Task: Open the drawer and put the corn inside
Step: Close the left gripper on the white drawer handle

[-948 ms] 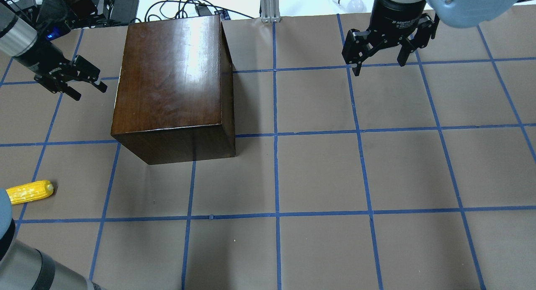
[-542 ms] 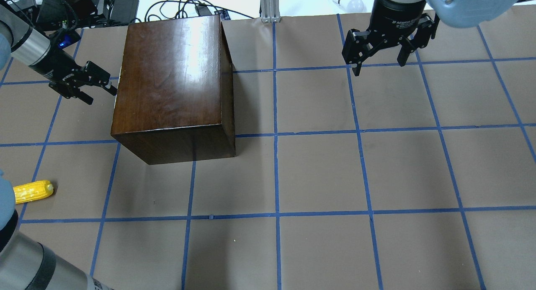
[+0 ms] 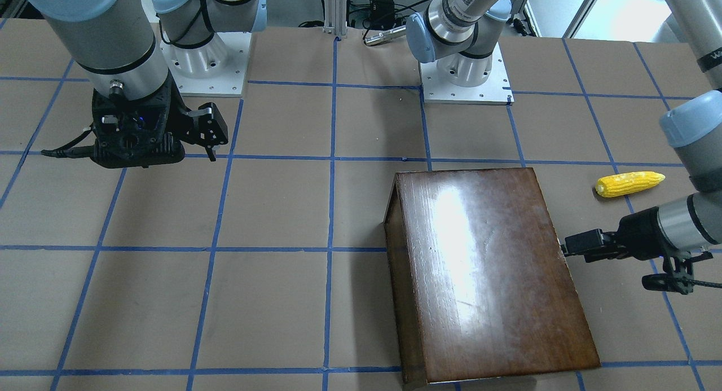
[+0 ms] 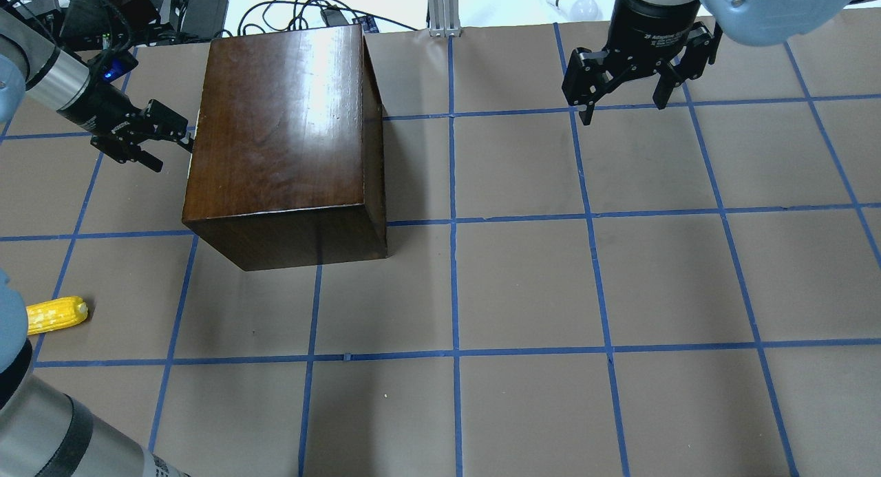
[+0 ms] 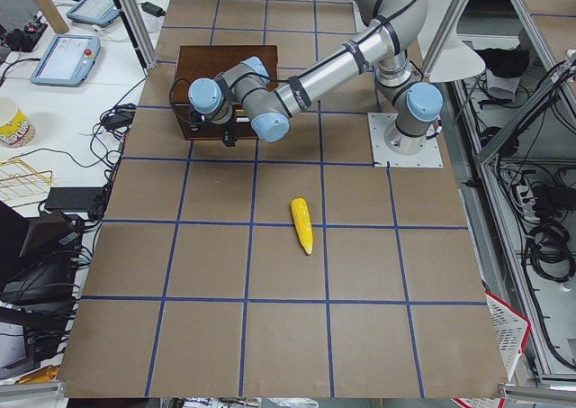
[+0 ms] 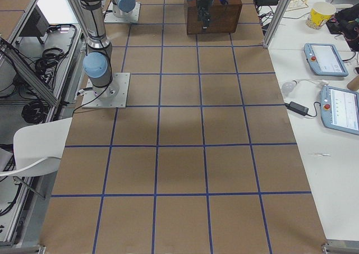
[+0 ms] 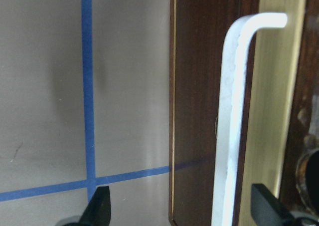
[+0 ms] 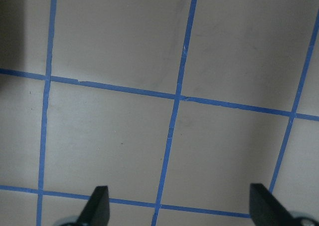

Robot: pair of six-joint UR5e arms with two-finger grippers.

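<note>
The glossy dark-brown cabinet (image 4: 282, 140) stands at the back left of the table and also shows in the front-facing view (image 3: 491, 272). Its drawer is pushed in; only the dark front panel (image 7: 194, 111) with a pale bar handle (image 7: 232, 121) shows. My left gripper (image 4: 172, 153) is open at the cabinet's left face. In the left wrist view (image 7: 182, 211) the handle lies between its fingers, apart from them. The yellow corn (image 4: 58, 314) lies on the table near the left front, clear of both grippers. My right gripper (image 4: 623, 105) is open and empty over the back right.
Cables and black boxes (image 4: 138, 9) lie behind the cabinet past the table's back edge. An aluminium post (image 4: 444, 9) stands at the back middle. My own left arm's elbow (image 4: 41, 422) fills the front left corner, next to the corn.
My left gripper has moved right, up to the cabinet's left face. The right gripper, the cabinet and the corn have not moved.
</note>
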